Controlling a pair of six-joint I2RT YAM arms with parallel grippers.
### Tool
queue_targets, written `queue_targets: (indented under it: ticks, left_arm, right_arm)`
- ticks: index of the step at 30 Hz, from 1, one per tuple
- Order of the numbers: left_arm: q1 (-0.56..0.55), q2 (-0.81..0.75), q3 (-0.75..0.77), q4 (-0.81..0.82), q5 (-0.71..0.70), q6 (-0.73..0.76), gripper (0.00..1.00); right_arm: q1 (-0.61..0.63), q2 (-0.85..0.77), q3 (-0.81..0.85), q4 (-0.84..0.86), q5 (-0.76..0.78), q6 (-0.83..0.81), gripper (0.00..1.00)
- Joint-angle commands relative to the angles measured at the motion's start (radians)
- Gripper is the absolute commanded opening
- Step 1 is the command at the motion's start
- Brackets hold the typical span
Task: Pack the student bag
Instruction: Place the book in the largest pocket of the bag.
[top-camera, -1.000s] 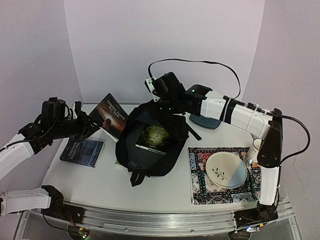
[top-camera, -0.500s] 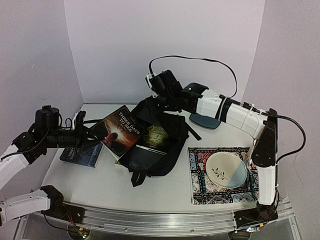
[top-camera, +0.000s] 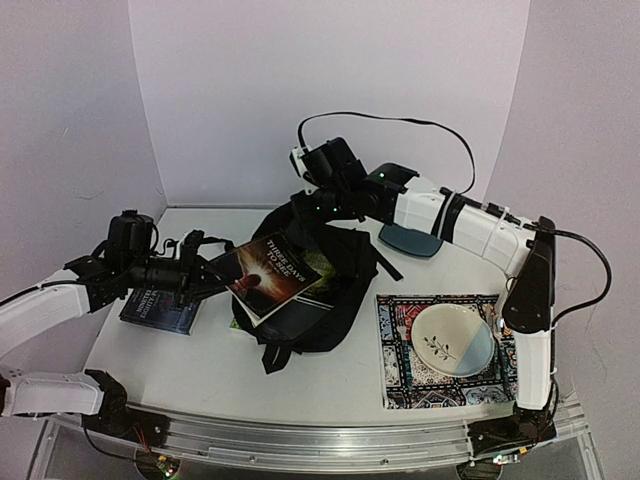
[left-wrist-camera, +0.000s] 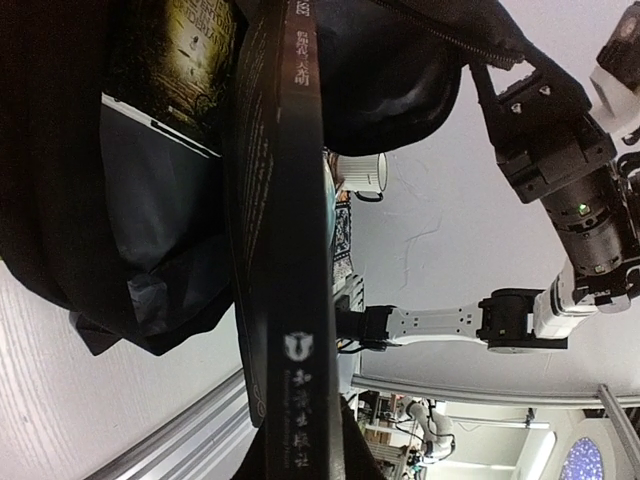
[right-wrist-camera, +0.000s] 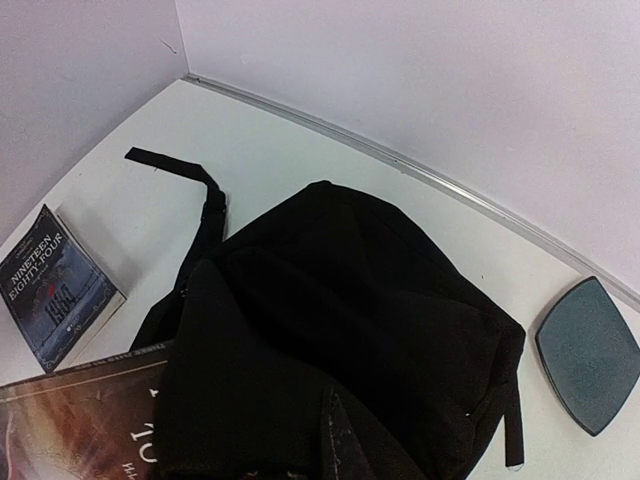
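The black student bag (top-camera: 345, 285) lies mid-table with its mouth open towards the left. A book with a green-gold cover (left-wrist-camera: 195, 40) lies inside it. My left gripper (top-camera: 207, 270) is shut on a dark book titled "Three Days to See" (top-camera: 270, 275) and holds it tilted at the bag's mouth. In the left wrist view the book's spine (left-wrist-camera: 295, 250) runs up from the gripper (left-wrist-camera: 300, 455) beside the bag (left-wrist-camera: 60, 200). My right gripper (top-camera: 316, 205) is shut on the bag's upper flap and holds it up. The right wrist view shows the bag (right-wrist-camera: 350, 290) filling the space around that gripper (right-wrist-camera: 310, 455).
A blue book, "Nineteen Eighty-Four" (top-camera: 160, 305), lies left of the bag and also shows in the right wrist view (right-wrist-camera: 50, 285). A grey-blue plate (top-camera: 410, 242) lies behind the bag on the right. A patterned mat (top-camera: 395, 370) with a round plate (top-camera: 452, 338) is at the right, with a white mug (top-camera: 508, 298) beside it.
My left gripper has carried the dark book rightwards from just left of the bag to the bag's mouth. My right gripper has kept its hold on the flap, lifted slightly.
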Motion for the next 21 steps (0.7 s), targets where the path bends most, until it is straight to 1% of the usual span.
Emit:
queue_targets:
  ticks: [1,2,8,11,12,17,21]
  left_arm:
    - [-0.007,0.077,0.015,0.241,0.129,-0.010,0.00]
    - [-0.010,0.091,0.015,0.242,0.142,-0.005,0.00]
    - [-0.023,0.124,-0.012,0.268,0.122,0.004,0.00]
    - [-0.023,0.162,-0.019,0.358,0.103,-0.036,0.00]
    - [-0.023,0.181,-0.016,0.385,0.095,-0.046,0.00]
    - [-0.023,0.282,0.077,0.398,0.059,-0.036,0.00]
    - [-0.023,0.355,0.064,0.400,-0.001,-0.076,0.00]
  right_arm:
    - [-0.001,-0.009,0.062,0.051,-0.023,0.010,0.00]
    - [-0.001,-0.008,0.065,0.051,-0.022,0.010,0.00]
    - [-0.002,-0.002,0.091,0.053,-0.053,0.007,0.00]
    - [-0.002,-0.002,0.085,0.055,-0.080,0.012,0.00]
    - [-0.002,-0.003,0.082,0.055,-0.082,0.015,0.00]
    - [-0.001,-0.014,0.065,0.061,-0.093,0.031,0.00]
    - [-0.001,-0.029,0.048,0.066,-0.120,0.047,0.00]
